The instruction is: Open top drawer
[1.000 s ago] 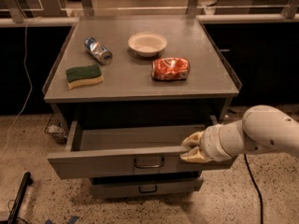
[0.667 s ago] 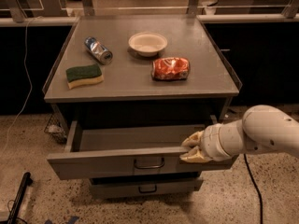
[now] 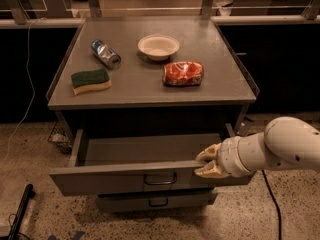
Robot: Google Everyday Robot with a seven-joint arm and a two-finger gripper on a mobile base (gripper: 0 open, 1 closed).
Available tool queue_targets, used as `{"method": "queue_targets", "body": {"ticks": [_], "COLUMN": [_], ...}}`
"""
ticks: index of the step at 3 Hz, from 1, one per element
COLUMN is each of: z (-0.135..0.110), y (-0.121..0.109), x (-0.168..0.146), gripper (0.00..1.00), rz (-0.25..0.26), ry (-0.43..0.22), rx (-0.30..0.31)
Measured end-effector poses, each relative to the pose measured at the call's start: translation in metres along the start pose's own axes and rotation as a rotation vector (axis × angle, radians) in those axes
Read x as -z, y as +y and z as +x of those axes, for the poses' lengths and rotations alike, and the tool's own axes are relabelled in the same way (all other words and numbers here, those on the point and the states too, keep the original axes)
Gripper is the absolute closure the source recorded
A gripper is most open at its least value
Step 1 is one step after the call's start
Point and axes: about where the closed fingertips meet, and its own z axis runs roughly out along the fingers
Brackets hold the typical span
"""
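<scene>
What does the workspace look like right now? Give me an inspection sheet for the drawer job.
Surface: grey cabinet top, holds four loose items.
Job's things: top drawer pulled well out; loop handle free.
Clutter: sponge, blue can on its side, white bowl, crushed red can.
Gripper: gripper at the drawer front's top edge, right of the handle.
Cables: black cable on floor at right; pale cable at left.
Surroundings: speckled floor; lower drawer beneath.
</scene>
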Motion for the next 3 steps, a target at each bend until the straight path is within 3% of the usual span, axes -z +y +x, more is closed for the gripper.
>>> {"method": "queue_targets", "body": {"ticks": [1, 2, 3], "z": [0.0000, 0.0000, 0.0000], "y": [0.0000, 0.0000, 0.0000], "x": [0.0000, 0.0000, 0.0000], "gripper": [0.51, 0.20, 0.00], "rz": [0.000, 0.000, 0.000], "ry": [0.000, 0.000, 0.000], "rx": [0.000, 0.000, 0.000]}}
